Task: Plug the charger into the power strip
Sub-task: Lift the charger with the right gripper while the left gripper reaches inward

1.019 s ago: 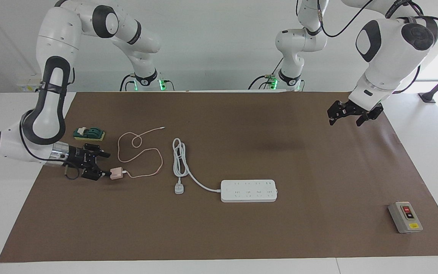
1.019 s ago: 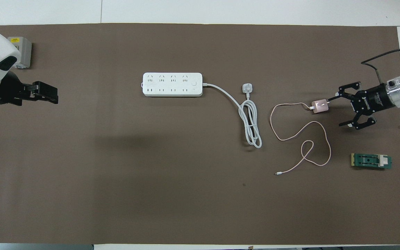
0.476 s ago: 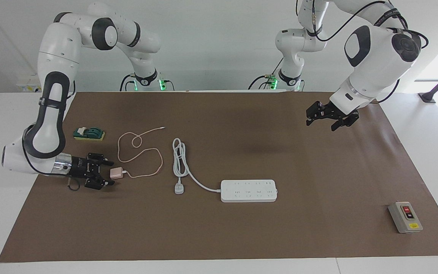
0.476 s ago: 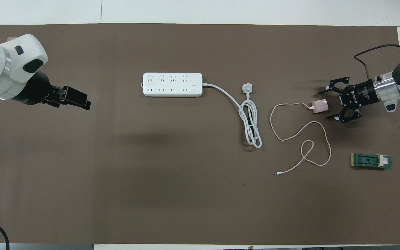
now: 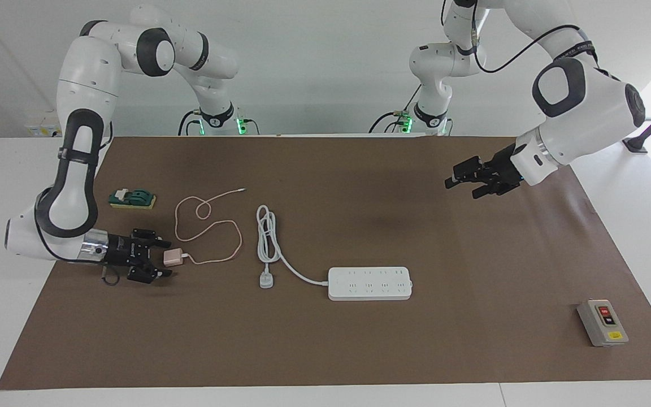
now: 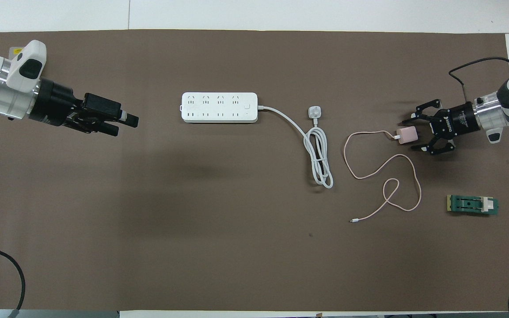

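From my remote station, the left gripper (image 5: 461,182) has swung inward over bare brown mat (image 5: 359,350), its jaws spread wide and empty. The right gripper (image 6: 415,135) has narrowed around the small pale pink cube charger (image 6: 406,134) at the right arm's end; whether it grips yet I cannot tell. The long flat white power strip (image 5: 370,283) lies well apart, unmoved. The gripper's lettering is unreadable.

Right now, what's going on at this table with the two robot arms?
The right gripper is low on the mat with its fingers on either side of the pink charger, not yet lifting it. The power strip lies nearer the middle, nothing plugged in. The left gripper hangs open over bare mat.
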Motion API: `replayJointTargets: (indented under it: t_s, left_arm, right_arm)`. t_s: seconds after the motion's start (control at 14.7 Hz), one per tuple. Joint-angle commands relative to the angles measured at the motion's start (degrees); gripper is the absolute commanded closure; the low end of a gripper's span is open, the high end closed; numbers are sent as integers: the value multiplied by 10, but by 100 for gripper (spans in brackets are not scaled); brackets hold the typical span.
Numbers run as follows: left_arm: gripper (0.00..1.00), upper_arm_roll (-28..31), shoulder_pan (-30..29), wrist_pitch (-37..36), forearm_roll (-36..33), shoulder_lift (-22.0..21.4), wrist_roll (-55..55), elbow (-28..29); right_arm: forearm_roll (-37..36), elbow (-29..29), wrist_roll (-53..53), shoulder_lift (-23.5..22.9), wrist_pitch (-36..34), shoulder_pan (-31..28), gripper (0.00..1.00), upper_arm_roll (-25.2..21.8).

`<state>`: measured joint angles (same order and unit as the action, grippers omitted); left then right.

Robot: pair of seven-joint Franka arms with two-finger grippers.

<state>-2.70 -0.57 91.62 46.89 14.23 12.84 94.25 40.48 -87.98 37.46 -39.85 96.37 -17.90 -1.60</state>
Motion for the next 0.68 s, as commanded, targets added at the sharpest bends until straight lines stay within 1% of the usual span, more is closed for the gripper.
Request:
replayJointTargets:
  t_s: [0.0, 0.2, 0.34, 0.48, 0.61]
  left_arm:
    - [0, -2, -17, -20, 118, 25, 35, 19]
    - [0, -3, -18, -44, 222, 52, 41, 29]
    - [0, -2, -14, -43, 291, 58, 72, 63]
    - [0, -3, -14, -45, 298, 77, 98, 62]
    - [0, -3, -17, -46, 314, 79, 107, 78]
  right_arm:
    - [11, -10, -43, -8, 23, 1, 100, 3]
    - [11, -17, -42, -7, 33, 6, 100, 2]
    - [11, -14, -37, -3, 30, 5, 100, 2]
    - [11, -11, -6, 6, 25, 11, 100, 4]
    - [10, -10, 51, 32, 16, 29, 100, 5]
